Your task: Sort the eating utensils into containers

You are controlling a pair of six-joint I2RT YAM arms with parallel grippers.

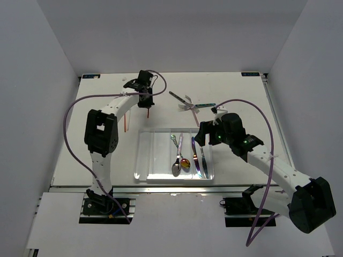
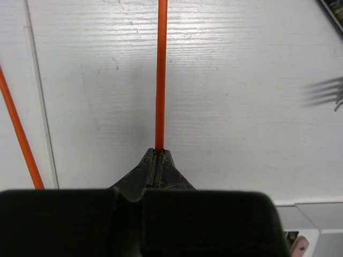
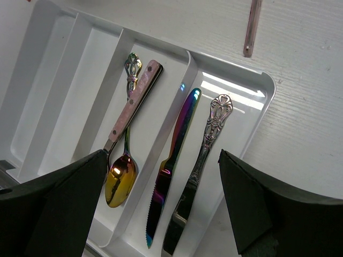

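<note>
My left gripper (image 1: 146, 103) (image 2: 158, 152) is shut on the end of a thin red-orange chopstick (image 2: 160, 75) (image 1: 147, 112) at the back of the table. A second chopstick (image 1: 126, 122) (image 2: 19, 134) lies just to its left. The clear tray (image 1: 155, 155) (image 3: 59, 80) holds two spoons (image 1: 178, 158), one iridescent (image 3: 119, 184) and one pink-handled (image 3: 131, 110), in its third compartment. An iridescent knife (image 3: 171, 166) and an ornate silver knife (image 3: 202, 155) lie in the rightmost one. My right gripper (image 1: 202, 140) (image 3: 162, 155) hovers open above the knives, holding nothing.
Loose forks (image 1: 187, 104) (image 2: 327, 93) and a teal-handled piece (image 1: 206, 105) lie crossed on the table behind the tray. A pink handle (image 3: 252, 27) shows beyond the tray's far rim. The tray's two left compartments (image 1: 147, 152) hold nothing.
</note>
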